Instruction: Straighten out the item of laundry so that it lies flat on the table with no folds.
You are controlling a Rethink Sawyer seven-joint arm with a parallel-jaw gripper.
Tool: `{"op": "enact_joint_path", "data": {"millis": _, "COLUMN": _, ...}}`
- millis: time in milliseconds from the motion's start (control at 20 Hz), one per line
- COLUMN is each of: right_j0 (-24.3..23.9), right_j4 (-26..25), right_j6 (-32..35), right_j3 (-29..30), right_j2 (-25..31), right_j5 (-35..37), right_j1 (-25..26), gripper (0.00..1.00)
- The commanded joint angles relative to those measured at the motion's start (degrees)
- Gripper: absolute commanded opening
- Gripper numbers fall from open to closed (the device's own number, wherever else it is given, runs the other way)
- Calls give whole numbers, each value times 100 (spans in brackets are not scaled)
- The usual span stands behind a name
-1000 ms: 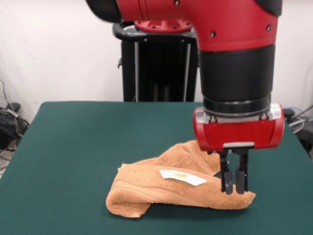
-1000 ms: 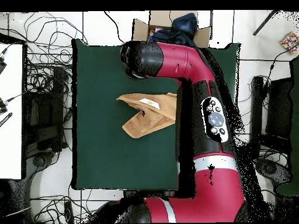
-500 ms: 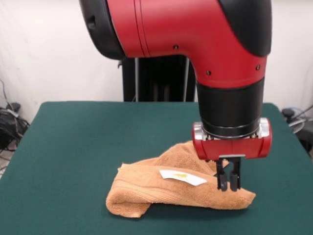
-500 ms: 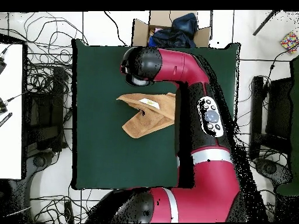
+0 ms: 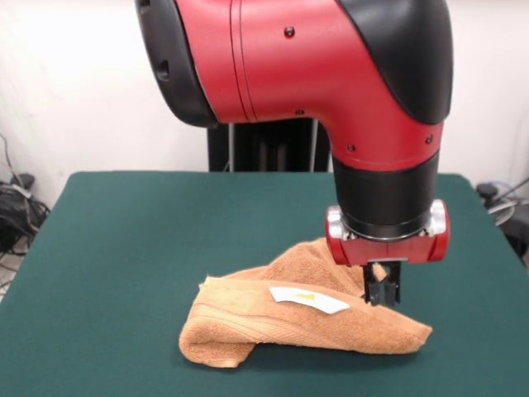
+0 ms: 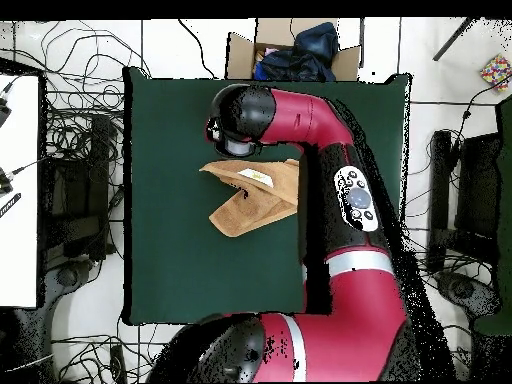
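The orange-tan towel (image 5: 306, 318) lies crumpled and folded over on the dark green table (image 5: 132, 240), with a rolled fold at its front left and a hump at the back right. Its white care label (image 5: 308, 299) faces up. My gripper (image 5: 381, 296) points straight down at the towel's right part, with the tips in the air, clear of the towel. The jaws stand slightly apart, and towel shows through the gap. In the overhead view the towel (image 6: 250, 205) sits mid-table (image 6: 170, 270) and the arm's head (image 6: 240, 120) hides the gripper.
The black pedestal (image 5: 264, 141) stands behind the table's far edge. A cardboard box of dark items (image 6: 290, 50) sits beyond the table's top edge in the overhead view. Cables (image 6: 70, 120) lie on the floor at the left.
The arm has moved away from the front camera and slightly left over the towel. The gripper tips now hang lower and nearer the towel's front edge. The towel has not shifted.
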Motion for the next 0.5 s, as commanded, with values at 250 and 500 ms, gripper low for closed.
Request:
{"op": "enact_joint_path", "data": {"millis": 250, "right_j0": -30, "right_j4": -61, "right_j6": -424, "right_j3": 316, "right_j2": 434, "right_j5": 62, "right_j1": 174, "gripper": 0}}
{"op": "enact_joint_path", "data": {"millis": 500, "right_j0": -99, "right_j4": -65, "right_j6": -464, "right_j3": 601, "right_j2": 484, "right_j5": -144, "right_j1": 108, "gripper": 0}}
